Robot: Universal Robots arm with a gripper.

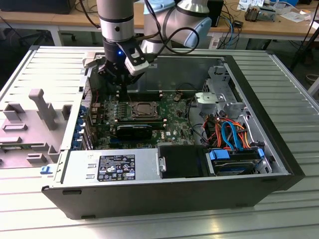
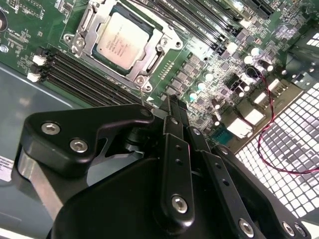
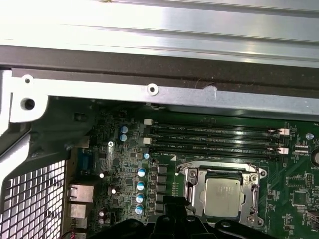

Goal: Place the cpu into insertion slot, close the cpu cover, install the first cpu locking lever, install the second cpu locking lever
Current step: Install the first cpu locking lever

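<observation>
- Gripper (image 1: 121,92) hangs inside the open PC case (image 1: 279,149), over the motherboard (image 1: 174,112). It is toward the exterior view's left of the socket and touches nothing.
- Fingers (image 2: 175,149) are pressed together to a narrow tip in the second wrist view, w/ nothing pinched betw. them.
- cpu (image 2: 123,41) sits flat in the insertion slot (image 1: 133,112), silver top up, square w/ the rim. It is seen in both wrist views.
- cpu cover (image 3: 192,193) lies flat around the chip, chip top showing thru its window. Can't tell if the side levers are latched.
- Gripper tip is near one socket corner but apart from it, w/ green board betw. the two.
- Memory slots (image 3: 214,137), long and black, run just beside the socket on the side toward the case wall (image 3: 159,89).
- Blue-topped capacitors (image 3: 141,185) stand in a row beside the socket. Rear ports (image 3: 79,195) and a perforated grille (image 3: 30,199) lie beyond them.
- Red-black wire (image 2: 273,124) loops near the grille, well apart from the socket.
- Exterior view: a long black block (image 1: 134,131) sits just beside the socket on the near side.
- Power supply (image 1: 112,167) is at the front, on the exterior view's left. Drive w/ blue tabs (image 1: 234,159) and orange/blue cables (image 1: 229,132) are on the exterior view's right.
- In the way: the arm (image 1: 117,25) hides the board behind the gripper in the exterior view. In the second wrist view the gripper's black body blocks the board nearest the camera.
- Case rests on a slatted metal table (image 1: 289,79). A grey plastic fixture (image 1: 35,119) sits on the table, at the exterior view's left of the case.
</observation>
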